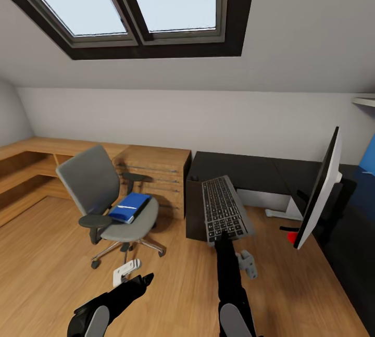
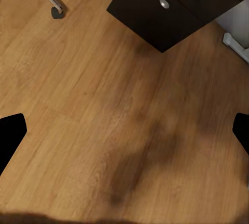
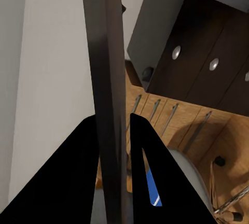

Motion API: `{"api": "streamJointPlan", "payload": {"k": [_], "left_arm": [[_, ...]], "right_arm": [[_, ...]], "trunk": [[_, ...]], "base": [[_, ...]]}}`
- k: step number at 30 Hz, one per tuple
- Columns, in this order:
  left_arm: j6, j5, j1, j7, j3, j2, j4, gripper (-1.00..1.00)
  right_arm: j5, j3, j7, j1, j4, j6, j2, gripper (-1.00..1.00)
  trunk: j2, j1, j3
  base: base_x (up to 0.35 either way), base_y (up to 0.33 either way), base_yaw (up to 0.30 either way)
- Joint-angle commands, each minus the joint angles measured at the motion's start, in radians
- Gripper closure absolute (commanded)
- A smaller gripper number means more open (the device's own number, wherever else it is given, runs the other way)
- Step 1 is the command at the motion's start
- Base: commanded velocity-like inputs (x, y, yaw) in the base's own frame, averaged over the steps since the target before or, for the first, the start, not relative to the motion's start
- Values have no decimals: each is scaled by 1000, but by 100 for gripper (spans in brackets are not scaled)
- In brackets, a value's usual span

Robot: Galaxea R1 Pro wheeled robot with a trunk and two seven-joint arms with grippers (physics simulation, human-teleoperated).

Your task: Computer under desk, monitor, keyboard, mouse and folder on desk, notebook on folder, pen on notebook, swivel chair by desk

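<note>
Currently my right gripper (image 1: pixel 225 237) pinches the keyboard (image 1: pixel 224 209) by its near edge, mid-frame, lifted clear for carrying to the desk (image 1: pixel 250 170); my left gripper (image 2: pixel 124 130) hangs spread over floor. The folder (image 1: pixel 130 207) waits on the swivel chair (image 1: pixel 104 196), centre-left.

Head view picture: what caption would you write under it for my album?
Right end effector lifts the keyboard near the desk; blue folder waits on the swivel chair.

A sloped white ceiling with a dark-framed skylight (image 1: pixel 140 1) showing pale sky rises over plain white walls (image 1: pixel 172 118), a warm wood-plank floor (image 1: pixel 47 259), and low oak shelving (image 1: pixel 31 162) beside an oak drawer unit (image 1: pixel 159 173).
</note>
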Motion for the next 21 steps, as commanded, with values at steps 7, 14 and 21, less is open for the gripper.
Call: {"api": "streamJointPlan", "payload": {"k": [7, 14, 21], "left_arm": [[3, 12, -1, 9, -2, 0, -1, -100], [2, 12, -1, 9, -2, 0, -1, -100], [2, 12, -1, 9, -1, 0, -1, -100]], "right_arm": [[-6, -9, 1, -1, 2, -7, -27, 100], [-6, -11, 1, -1, 4, -7, -27, 100], [-10, 0, 1, -1, 4, -6, -24, 100]], "trunk": [[-1, 0, -2], [-1, 0, -5], [-1, 0, -6]], "base": [[194, 38, -16], [61, 39, -171], [4, 2, -48]]}}
